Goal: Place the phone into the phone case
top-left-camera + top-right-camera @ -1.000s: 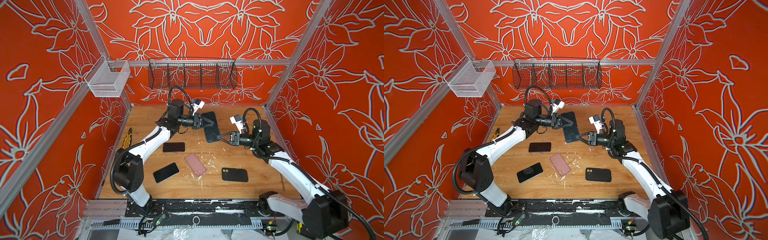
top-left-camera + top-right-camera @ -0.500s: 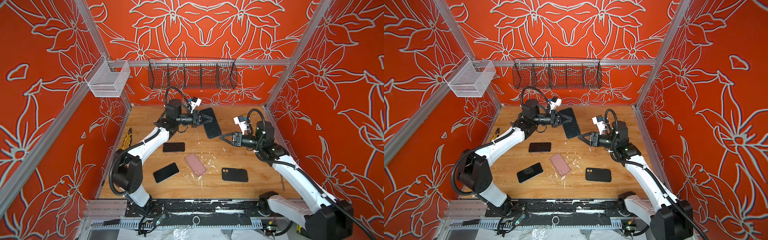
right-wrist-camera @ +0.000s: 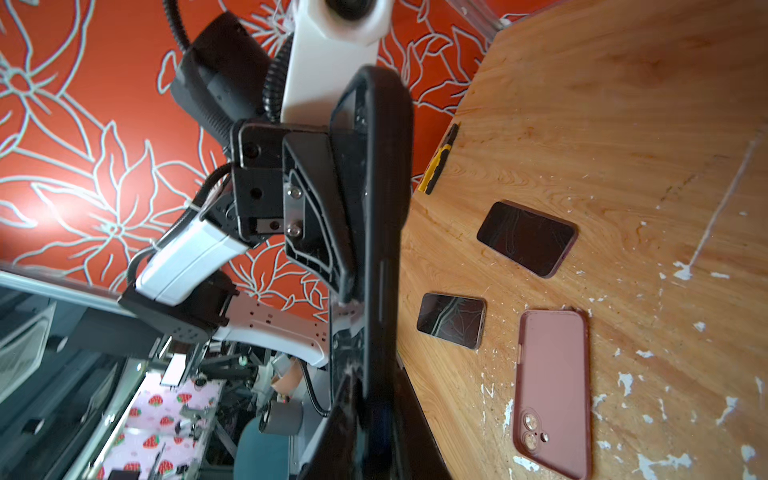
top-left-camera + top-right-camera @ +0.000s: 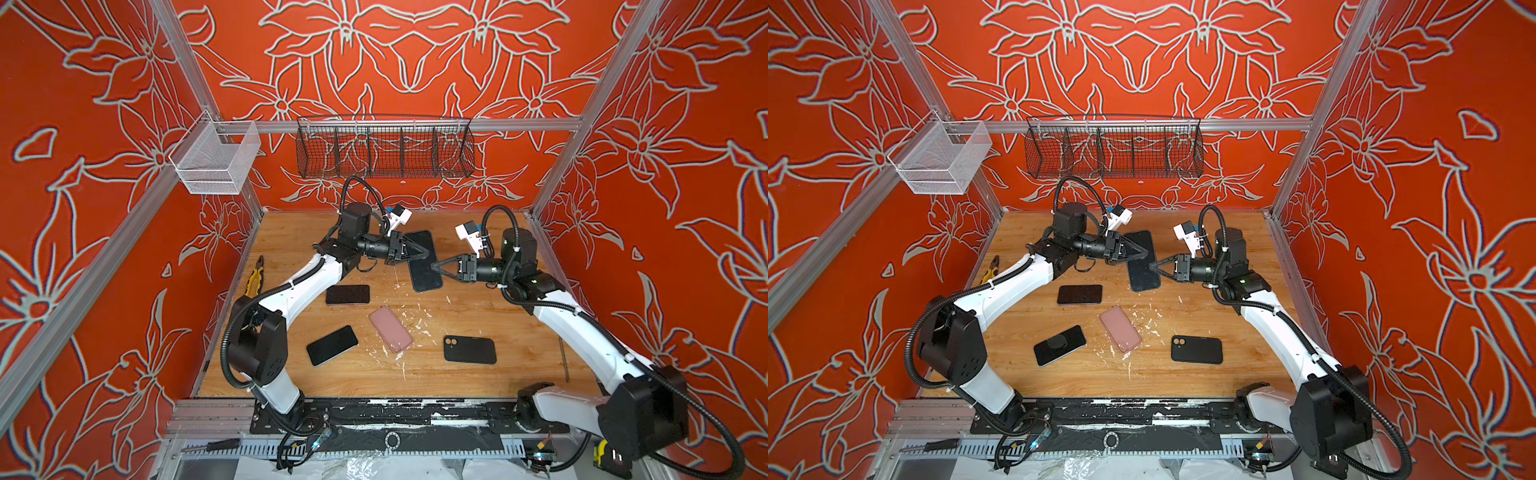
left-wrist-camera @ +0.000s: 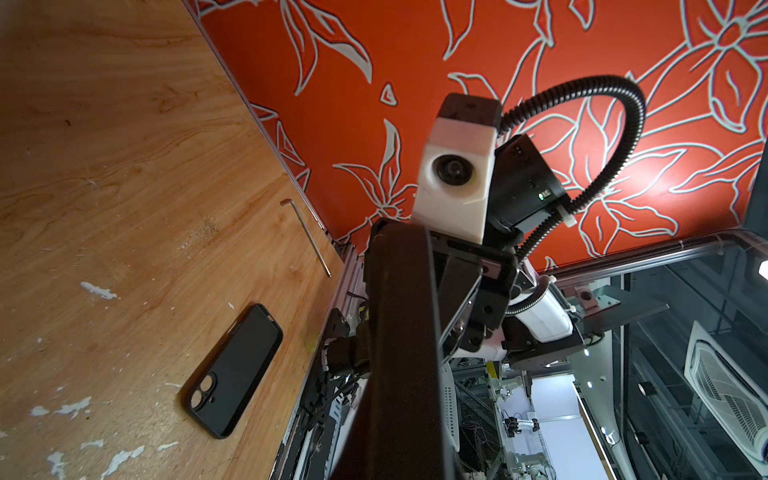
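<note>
A black phone case (image 4: 422, 266) hangs in the air over the back middle of the table, seen in both top views (image 4: 1143, 270). A glossy dark face shows inside its rim (image 3: 353, 108); it looks like a phone, but I cannot tell how it sits. My left gripper (image 4: 424, 254) is shut on the case's left long edge. My right gripper (image 4: 435, 265) is shut on the opposite edge. Both wrist views see the case edge-on (image 5: 399, 353), and it hides the fingertips. A left finger (image 3: 324, 216) lies against it.
On the table lie two dark phones (image 4: 348, 294) (image 4: 332, 351), a pink case (image 4: 390, 329) and another black case (image 4: 470, 350). Pliers (image 4: 254, 276) rest by the left wall and an Allen key (image 4: 563, 359) by the right. Wire baskets (image 4: 384, 147) (image 4: 216, 158) hang on the walls.
My right gripper, open and drawn back from the case half a second ago, has moved in and shut on its right edge. The left gripper has kept its hold and shifted the case slightly.
</note>
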Robot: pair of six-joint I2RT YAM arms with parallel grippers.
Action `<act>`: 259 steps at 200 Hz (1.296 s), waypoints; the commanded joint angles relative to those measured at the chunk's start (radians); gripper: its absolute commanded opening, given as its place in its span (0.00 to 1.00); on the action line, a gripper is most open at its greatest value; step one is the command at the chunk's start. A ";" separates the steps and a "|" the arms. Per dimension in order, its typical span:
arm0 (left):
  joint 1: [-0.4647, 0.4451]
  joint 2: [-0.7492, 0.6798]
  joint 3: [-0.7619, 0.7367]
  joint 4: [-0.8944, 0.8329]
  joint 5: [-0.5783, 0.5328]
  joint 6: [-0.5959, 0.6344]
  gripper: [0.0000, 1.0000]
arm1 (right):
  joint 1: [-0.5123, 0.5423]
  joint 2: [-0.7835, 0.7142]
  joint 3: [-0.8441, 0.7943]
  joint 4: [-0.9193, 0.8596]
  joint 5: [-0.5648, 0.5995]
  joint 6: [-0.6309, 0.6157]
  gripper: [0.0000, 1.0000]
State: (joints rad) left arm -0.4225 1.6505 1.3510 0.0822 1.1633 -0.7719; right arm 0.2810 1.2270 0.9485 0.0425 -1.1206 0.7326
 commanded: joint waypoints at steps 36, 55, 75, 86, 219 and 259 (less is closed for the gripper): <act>0.006 -0.015 0.058 0.006 -0.034 0.002 0.37 | 0.003 0.026 0.001 0.119 0.048 0.058 0.00; 0.029 -0.024 0.030 0.064 -0.080 -0.043 0.55 | -0.002 0.040 -0.007 0.151 0.084 0.084 0.00; 0.052 -0.033 -0.013 0.150 -0.116 -0.109 0.63 | -0.022 0.054 -0.027 0.213 0.126 0.133 0.00; 0.067 -0.043 -0.041 0.179 -0.150 -0.132 0.64 | -0.035 0.060 -0.036 0.228 0.151 0.142 0.00; 0.138 -0.477 -0.224 -0.424 -0.786 0.343 0.97 | -0.091 0.473 0.159 -0.230 0.397 -0.290 0.00; 0.148 -0.495 -0.240 -0.423 -0.766 0.362 0.97 | -0.112 0.584 0.210 -0.242 0.358 -0.278 0.00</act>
State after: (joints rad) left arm -0.2817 1.1717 1.1137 -0.3161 0.4057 -0.4587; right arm 0.1879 1.7737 1.1023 -0.1936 -0.7223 0.4946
